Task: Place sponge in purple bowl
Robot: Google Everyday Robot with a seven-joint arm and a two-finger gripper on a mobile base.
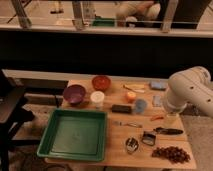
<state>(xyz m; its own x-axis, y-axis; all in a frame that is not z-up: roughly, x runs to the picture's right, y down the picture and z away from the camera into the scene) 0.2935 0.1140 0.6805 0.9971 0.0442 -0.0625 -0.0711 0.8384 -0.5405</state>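
Observation:
The purple bowl (74, 93) stands empty at the back left of the wooden table (115, 142). A flat blue sponge-like block (157, 85) lies at the back right, and another pale blue piece (157, 101) lies partly behind my arm. My white arm (189, 91) reaches in from the right. My gripper (170, 120) points down over the table's right side, far from the bowl, just below the pale blue piece.
A red bowl (101, 82), a white cup (97, 98), an orange (130, 96), a blue round lid (140, 105) and a dark block (121, 108) stand mid-table. A green tray (75, 134) fills the front left. Utensils (167, 131) and dark grapes (171, 153) lie front right.

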